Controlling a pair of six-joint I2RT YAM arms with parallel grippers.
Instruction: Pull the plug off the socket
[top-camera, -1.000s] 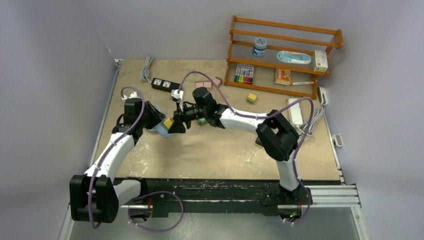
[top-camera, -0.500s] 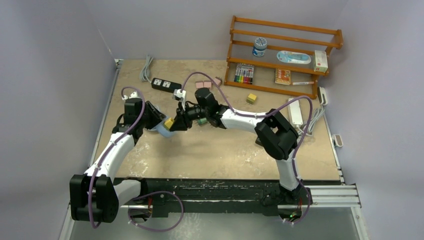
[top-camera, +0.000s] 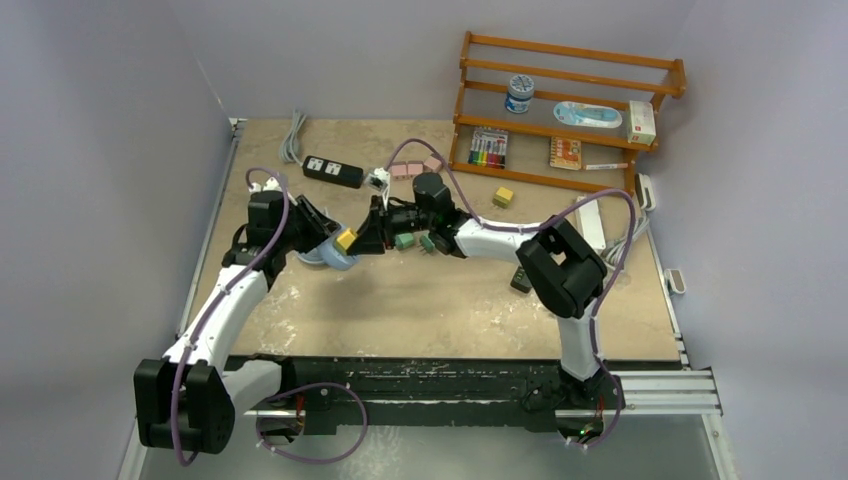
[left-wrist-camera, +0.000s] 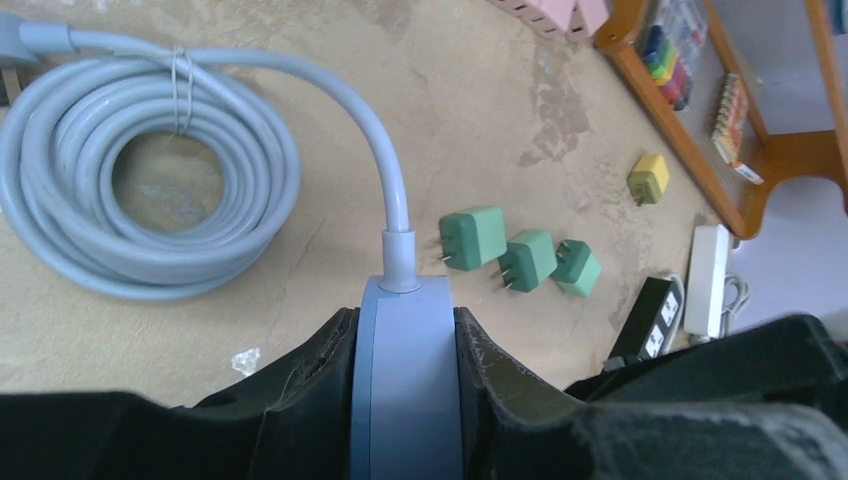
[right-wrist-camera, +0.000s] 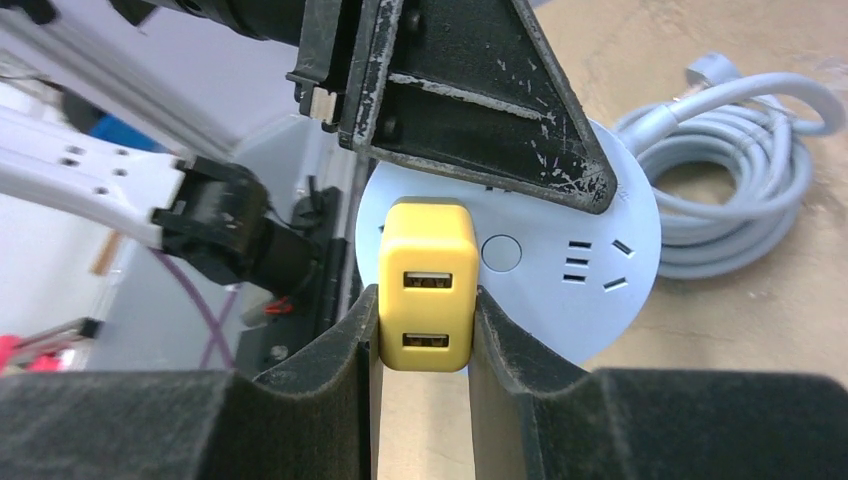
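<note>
- Right claw (top-camera: 354, 240), centre-left in the top view, is clamped on the yellow plug (top-camera: 346, 239); your left claw (top-camera: 322, 240) pinches the round socket (top-camera: 332, 260) just beside it.
- Left wrist view: the socket's edge (left-wrist-camera: 405, 390) sits between both pads at bottom centre, cord (left-wrist-camera: 150, 268) coiled upper left. Pull hard and that thin rim could twist out of the grip.
- Right wrist view: pads grip the plug (right-wrist-camera: 428, 280) against the socket face (right-wrist-camera: 570, 250), mid-frame. Whether its prongs are out is hidden. Pull askew and it may slip free.
</note>
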